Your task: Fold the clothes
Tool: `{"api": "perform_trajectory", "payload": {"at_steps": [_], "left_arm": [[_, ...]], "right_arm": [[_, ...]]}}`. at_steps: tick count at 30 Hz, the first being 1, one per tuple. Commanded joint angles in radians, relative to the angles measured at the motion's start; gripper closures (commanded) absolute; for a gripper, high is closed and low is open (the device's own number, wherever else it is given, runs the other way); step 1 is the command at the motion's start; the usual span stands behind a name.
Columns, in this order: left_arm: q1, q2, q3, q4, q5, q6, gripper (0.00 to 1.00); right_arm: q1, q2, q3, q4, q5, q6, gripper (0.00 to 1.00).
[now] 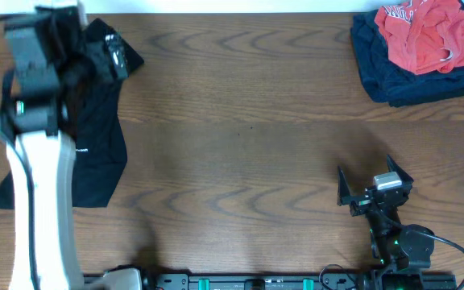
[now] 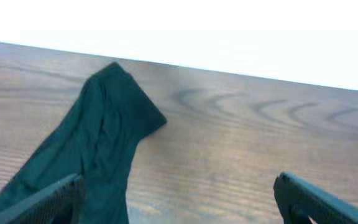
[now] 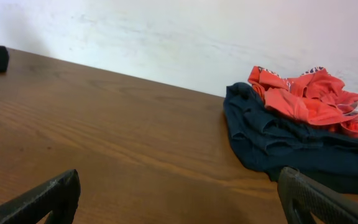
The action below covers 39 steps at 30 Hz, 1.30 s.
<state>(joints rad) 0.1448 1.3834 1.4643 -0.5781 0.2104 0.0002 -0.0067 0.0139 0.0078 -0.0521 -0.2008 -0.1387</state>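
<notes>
Since the black T-shirt (image 1: 95, 157) lies bunched and narrow along the left side of the worktop (image 1: 240, 121), the step in hand is probably spreading it flat before any fold. The left gripper (image 2: 179, 182) hovers over the shirt's far end, jaws wide apart with nothing between them. It should do best to come down on one clear edge of that far corner and pinch the fabric there, not the thick middle, which would lift as a lump. The bare wood in the middle offers room to draw the shirt out.

The right gripper (image 1: 365, 173) sits near the right, also wide open and empty, well apart from both garments. Taking a second corner with it would let the cloth be stretched between two holds.

At the far right corner, the coral-red T-shirt (image 1: 425, 36) lies crumpled on top of the navy folded pile (image 1: 381, 76). It will likely need lifting straight up so the pile is not dragged along.
</notes>
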Motion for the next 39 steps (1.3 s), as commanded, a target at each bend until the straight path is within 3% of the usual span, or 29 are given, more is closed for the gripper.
{"api": "perform_trajectory", "payload": {"at_steps": [1, 11, 18, 39], "left_arm": [[0.01, -0.121, -0.16, 0.056, 0.001, 0.006, 0.02], [0.014, -0.546, -0.71, 0.362, -0.018, 0.006, 0.02], [0.014, -0.801, -0.999, 0.52, -0.018, 0.006, 0.02], [0.013, -1.272, -1.374, 0.591, -0.021, 0.005, 0.02]], "right_arm": [[0.007, -0.009, -0.002, -0.004, 0.01, 0.011, 0.01], [0.007, -0.009, -0.002, -0.004, 0.01, 0.011, 0.01], [0.007, -0.009, -0.002, -0.004, 0.01, 0.011, 0.01], [0.007, -0.009, -0.002, -0.004, 0.01, 0.011, 0.01]]}}
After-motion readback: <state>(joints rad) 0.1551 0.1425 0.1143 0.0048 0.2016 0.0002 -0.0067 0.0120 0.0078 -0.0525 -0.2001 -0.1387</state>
